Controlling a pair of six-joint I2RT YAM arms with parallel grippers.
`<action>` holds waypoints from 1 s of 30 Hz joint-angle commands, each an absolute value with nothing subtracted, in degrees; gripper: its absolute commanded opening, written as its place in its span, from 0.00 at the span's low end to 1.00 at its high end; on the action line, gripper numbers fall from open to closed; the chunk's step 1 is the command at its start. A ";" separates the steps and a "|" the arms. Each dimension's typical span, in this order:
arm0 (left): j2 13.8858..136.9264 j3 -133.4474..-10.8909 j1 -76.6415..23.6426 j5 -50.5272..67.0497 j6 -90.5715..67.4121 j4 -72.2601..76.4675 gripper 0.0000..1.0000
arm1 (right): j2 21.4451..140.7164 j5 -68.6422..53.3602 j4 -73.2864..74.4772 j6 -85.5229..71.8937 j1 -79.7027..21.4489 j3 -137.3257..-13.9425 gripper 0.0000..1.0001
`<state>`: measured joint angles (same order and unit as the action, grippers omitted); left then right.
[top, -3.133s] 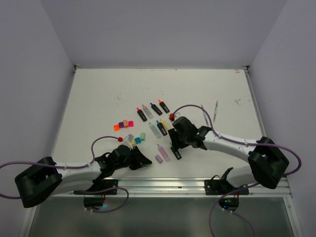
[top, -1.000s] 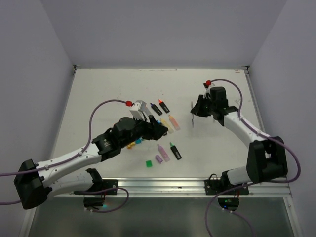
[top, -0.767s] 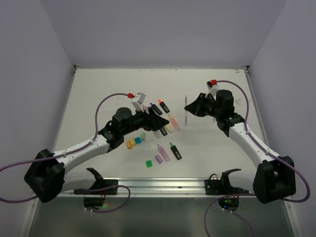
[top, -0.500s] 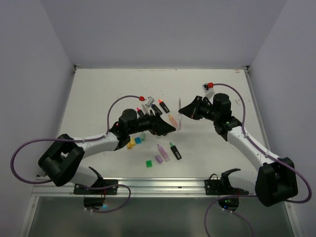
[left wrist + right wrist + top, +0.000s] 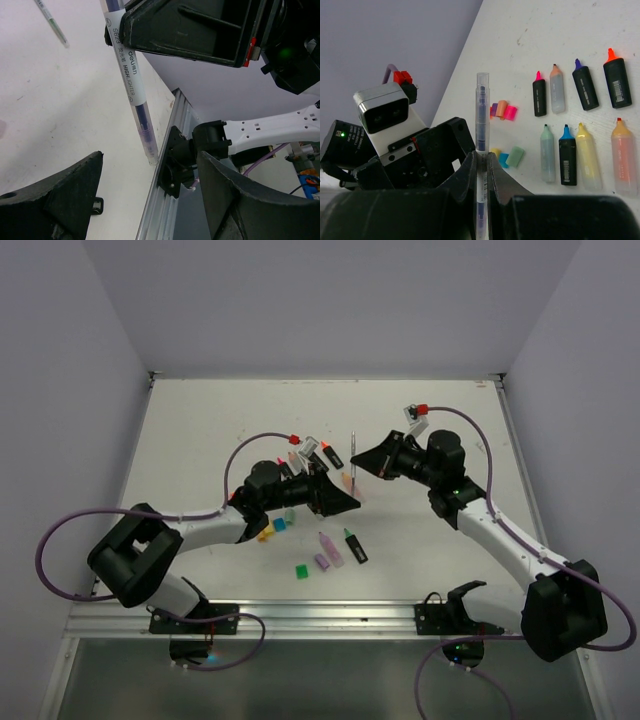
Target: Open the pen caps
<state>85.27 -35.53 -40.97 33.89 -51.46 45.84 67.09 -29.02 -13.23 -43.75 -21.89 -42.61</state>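
My right gripper [image 5: 366,462] [image 5: 482,159] is shut on a thin clear pen [image 5: 352,454] [image 5: 482,107] [image 5: 131,82] with purple ink, held upright off the table. My left gripper [image 5: 350,503] [image 5: 150,200] is open; the pen's free end hangs just ahead of the gap, touching neither finger. Loose pen caps lie on the table: a pink, orange and purple group [image 5: 503,110], a yellow, blue and green group [image 5: 508,156], and a green one [image 5: 301,570] nearer the front.
Several uncapped highlighters [image 5: 580,125], black and pastel, lie in two rows beneath the grippers. A lilac highlighter [image 5: 331,548] and a black one with a green tip [image 5: 355,545] lie nearer the front. A second thin pen [image 5: 50,22] rests further off. The metal table rail [image 5: 160,210] runs along the front.
The right gripper carried the pen leftward to the table's middle. The left gripper reached right to meet it, and its jaws opened wide.
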 commanded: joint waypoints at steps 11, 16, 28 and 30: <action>86.31 -39.20 -41.13 33.49 -50.19 46.15 0.75 | 66.53 -27.33 -16.70 -44.74 -23.11 -42.80 0.00; 87.36 -40.16 -41.13 33.49 -50.62 46.05 0.72 | 66.36 -27.33 -17.05 -45.26 -23.64 -42.63 0.00; 87.36 -40.96 -41.13 32.26 -50.71 45.00 0.21 | 64.60 -25.67 -18.81 -47.11 -24.34 -41.13 0.00; 87.10 -41.39 -41.13 32.26 -50.36 44.04 0.00 | 63.64 -24.96 -18.55 -47.02 -24.35 -40.52 0.00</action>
<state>87.44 -39.13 -40.91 32.18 -51.70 43.62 66.17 -26.96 -16.05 -46.11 -23.99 -41.08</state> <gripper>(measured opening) 0.070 0.080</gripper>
